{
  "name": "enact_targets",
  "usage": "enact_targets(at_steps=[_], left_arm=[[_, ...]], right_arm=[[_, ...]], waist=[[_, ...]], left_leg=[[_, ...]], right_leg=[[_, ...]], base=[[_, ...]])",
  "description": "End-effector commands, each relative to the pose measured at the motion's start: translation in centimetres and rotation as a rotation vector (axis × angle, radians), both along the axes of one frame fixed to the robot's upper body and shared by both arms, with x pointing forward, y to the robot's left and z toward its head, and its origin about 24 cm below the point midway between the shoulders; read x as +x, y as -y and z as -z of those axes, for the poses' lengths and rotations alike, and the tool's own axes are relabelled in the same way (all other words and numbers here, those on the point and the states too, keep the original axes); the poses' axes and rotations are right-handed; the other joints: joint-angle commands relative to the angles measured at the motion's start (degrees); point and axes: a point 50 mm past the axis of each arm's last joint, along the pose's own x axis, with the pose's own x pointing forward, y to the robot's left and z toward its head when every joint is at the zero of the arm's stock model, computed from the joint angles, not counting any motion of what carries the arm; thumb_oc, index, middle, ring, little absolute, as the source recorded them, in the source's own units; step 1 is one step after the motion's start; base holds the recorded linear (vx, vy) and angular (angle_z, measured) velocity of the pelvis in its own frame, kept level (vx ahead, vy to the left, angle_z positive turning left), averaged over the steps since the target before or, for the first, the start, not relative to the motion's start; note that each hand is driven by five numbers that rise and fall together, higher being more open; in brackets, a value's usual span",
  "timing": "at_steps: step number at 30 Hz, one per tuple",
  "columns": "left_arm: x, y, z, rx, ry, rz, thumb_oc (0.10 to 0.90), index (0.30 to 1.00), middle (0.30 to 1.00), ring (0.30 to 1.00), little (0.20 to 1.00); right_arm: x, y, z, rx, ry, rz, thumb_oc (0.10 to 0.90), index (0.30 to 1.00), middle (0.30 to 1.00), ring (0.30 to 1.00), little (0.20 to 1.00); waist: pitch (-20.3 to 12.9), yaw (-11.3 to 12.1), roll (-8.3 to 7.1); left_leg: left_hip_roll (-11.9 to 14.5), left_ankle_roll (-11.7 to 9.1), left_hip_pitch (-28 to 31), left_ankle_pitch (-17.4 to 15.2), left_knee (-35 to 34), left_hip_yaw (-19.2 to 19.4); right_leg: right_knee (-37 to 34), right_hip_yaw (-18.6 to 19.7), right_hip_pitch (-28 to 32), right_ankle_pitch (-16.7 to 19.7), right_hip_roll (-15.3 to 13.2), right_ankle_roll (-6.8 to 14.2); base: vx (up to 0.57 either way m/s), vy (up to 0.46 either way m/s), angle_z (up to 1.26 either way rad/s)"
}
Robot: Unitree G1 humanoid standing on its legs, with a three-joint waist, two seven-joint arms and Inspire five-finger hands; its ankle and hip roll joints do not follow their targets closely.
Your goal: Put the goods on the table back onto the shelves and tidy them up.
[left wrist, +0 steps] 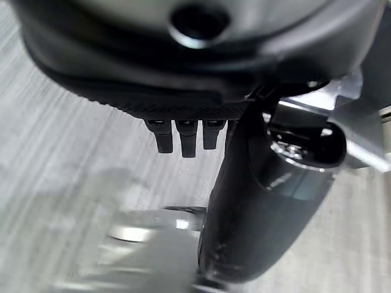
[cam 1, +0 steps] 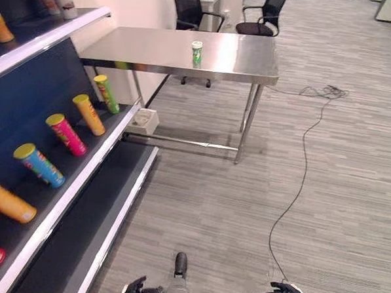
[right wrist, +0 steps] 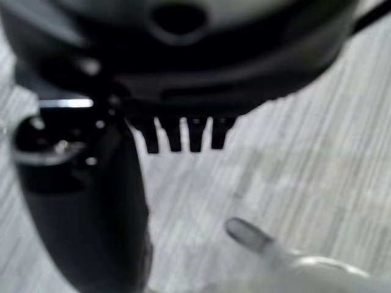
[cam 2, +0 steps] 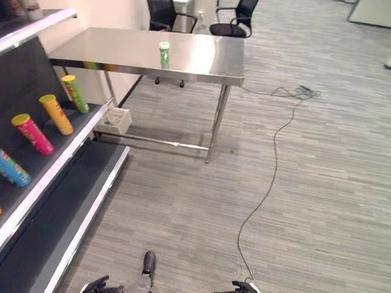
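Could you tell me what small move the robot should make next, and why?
Probably step forward toward the steel table: the one green can stands upright on it, far beyond both hands. The left hand and right hand hang low with straight fingers, holding nothing, so nothing can be grasped yet.

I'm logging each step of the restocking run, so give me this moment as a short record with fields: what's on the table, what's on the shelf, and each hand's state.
on table: one green-and-white cylindrical can, upright on the steel table
on shelf: upright cylindrical cans in a row on the dark shelf: green, orange-yellow, pink, blue, orange
left hand: low by the floor, fingers straight, holding nothing
right hand: low by the floor, fingers straight, holding nothing
task status: table can not yet picked up
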Motion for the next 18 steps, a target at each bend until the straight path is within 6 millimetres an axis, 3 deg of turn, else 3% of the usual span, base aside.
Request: enact_targets(at_steps=[1,2,3,4,5,6,7,8,9,10,11,12,13,17,18], left_arm=[[0.7,-1.1,-0.5,0.059,0.015,0.227,0.8,0.9,0.9,0.9,0.9],[0.7,-1.1,-0.5,0.059,0.015,0.227,0.8,0.9,0.9,0.9,0.9],[1.6,-1.0,-0.7,0.076,0.022,0.35,0.8,0.9,0.9,0.9,0.9],[1.7,-0.9,-0.7,0.084,0.003,0.414,0.8,0.9,0.9,0.9,0.9],[1.6,-0.9,-0.7,0.084,-0.011,0.435,0.8,0.9,0.9,0.9,0.9],[1.6,-0.9,-0.7,0.09,-0.021,0.46,0.8,0.9,0.9,0.9,0.9],[1.8,-0.9,-0.7,0.091,-0.02,0.467,0.8,0.9,0.9,0.9,0.9],[2.6,-0.7,-0.9,0.086,0.01,0.449,0.8,0.9,0.9,0.9,0.9],[2.7,-0.5,-0.8,0.082,0.013,0.453,0.8,0.9,0.9,0.9,0.9],[2.7,-0.5,-0.8,0.082,0.013,0.453,0.8,0.9,0.9,0.9,0.9],[2.9,0.0,-0.8,0.077,0.019,0.482,0.8,0.9,0.9,0.9,0.9],[2.9,0.0,-0.8,0.077,0.019,0.482,0.8,0.9,0.9,0.9,0.9],[3.4,0.5,-0.8,0.078,0.024,0.518,0.8,0.9,0.9,0.9,0.9],[3.4,1.1,-0.7,0.065,0.024,0.539,0.8,0.9,0.9,0.9,0.9],[2.9,1.4,-0.5,0.056,0.009,0.542,0.8,0.9,0.9,0.9,0.9]], right_arm=[[0.0,0.2,-0.1,0.004,0.013,0.016,0.8,0.9,0.9,0.9,0.9],[0.0,0.2,-0.1,0.003,0.013,0.016,0.8,0.9,0.9,0.9,0.9],[0.2,0.7,-0.2,-0.011,0.019,0.029,0.8,0.9,0.9,0.9,0.9],[0.9,0.8,-0.4,-0.025,0.033,0.006,0.8,0.9,0.9,0.9,0.9],[1.2,0.7,-0.4,-0.026,0.038,-0.014,0.8,0.9,0.9,0.9,0.9],[1.8,0.4,-0.5,-0.023,0.058,-0.034,0.8,0.9,0.9,0.9,0.9],[2.4,0.1,-0.6,-0.015,0.083,-0.051,0.8,0.9,0.9,0.9,0.9],[3.2,-0.3,-0.8,0.001,0.123,-0.042,0.8,0.9,0.9,0.9,0.9],[3.2,-0.2,-0.9,0.0,0.127,-0.03,0.8,0.9,0.9,0.9,0.9],[3.2,-0.2,-0.9,0.0,0.127,-0.03,0.8,0.9,0.9,0.9,0.9],[3.5,-0.2,-1.0,0.005,0.144,-0.011,0.8,0.9,0.9,0.9,0.9],[3.6,-0.2,-1.0,0.005,0.144,-0.011,0.8,0.9,0.9,0.9,0.9],[3.6,-0.3,-1.0,0.007,0.142,-0.012,0.8,0.9,0.9,0.9,0.9],[3.2,-0.2,-0.9,0.011,0.13,0.008,0.8,0.9,0.9,0.9,0.9],[2.5,0.0,-0.7,0.013,0.112,0.029,0.8,0.9,0.9,0.9,0.9]], waist=[[-2.4,-0.1,-4.05],[-2.5,0.0,-3.95],[-2.6,-1.1,-3.42],[-2.0,-2.8,-1.81],[-1.8,-3.6,-0.57],[-1.2,-4.8,0.09],[-0.6,-5.8,0.83],[0.7,-7.1,1.13],[1.0,-7.4,1.05],[0.9,-7.5,1.19],[1.1,-8.4,0.81],[1.1,-8.5,0.84],[1.1,-9.5,0.38],[1.1,-10.6,0.58],[0.7,-11.4,0.49]], left_leg=[[-4.6,5.1,-0.7,4.6,-5.0,1.4],[-4.4,5.1,-0.8,4.7,-5.0,1.4],[-6.4,7.2,2.5,1.8,-5.2,2.7],[-8.1,8.9,7.6,-0.9,-5.9,3.0],[-7.9,9.5,9.5,-2.2,-5.9,2.9],[-8.1,9.7,11.3,-3.5,-5.9,2.2],[-7.9,9.4,12.4,-4.1,-5.9,1.3],[-8.4,8.8,14.7,-5.1,-5.9,-0.6],[-8.6,8.4,15.6,-5.8,-5.9,-1.1],[-8.4,8.4,15.5,-5.7,-5.9,-1.2],[-8.9,7.4,18.0,-8.1,-5.9,-2.7],[-8.8,7.4,17.9,-8.0,-5.9,-2.8],[-9.1,6.9,20.5,-10.4,-5.9,-4.7],[-8.0,6.3,24.9,-13.5,-5.9,-6.8],[-7.4,6.1,27.6,-15.2,-5.9,-8.9]], right_leg=[[15.8,-0.4,0.4,4.3,-4.0,8.4],[15.7,-0.3,0.2,4.5,-3.9,8.4],[26.6,-2.1,-3.3,12.5,-6.7,10.4],[35.6,-6.9,-7.3,18.1,-11.3,11.0],[39.0,-8.7,-9.7,18.9,-12.1,10.5],[41.5,-9.4,-13.0,15.2,-11.8,9.1],[40.3,-9.5,-16.0,11.4,-9.7,7.8],[32.6,-10.3,-18.7,7.2,-6.5,6.7],[26.7,-11.4,-19.0,6.8,-6.4,6.5],[26.3,-11.6,-18.8,7.1,-6.2,6.5],[13.1,-11.4,-19.8,8.7,-6.9,7.0],[12.7,-11.5,-19.7,9.0,-6.8,6.9],[5.0,-8.2,-21.9,12.3,-7.6,8.7],[0.9,-4.4,-24.4,16.1,-9.1,10.7],[1.4,-2.6,-24.3,17.5,-9.3,11.0]], base=[[0.42,0.356,-0.24],[0.38,0.424,-0.19],[0.48,0.587,-0.2],[0.6,0.716,-0.13],[0.47,0.533,-0.29],[0.34,0.284,-0.08],[0.45,0.186,-0.12],[0.46,0.068,0.18],[0.35,0.016,0.42],[0.39,-0.07,0.96],[0.26,-0.057,1.27],[0.55,-0.093,1.21],[0.44,-0.056,1.11],[0.43,-0.068,0.73],[0.58,-0.15,0.48]])
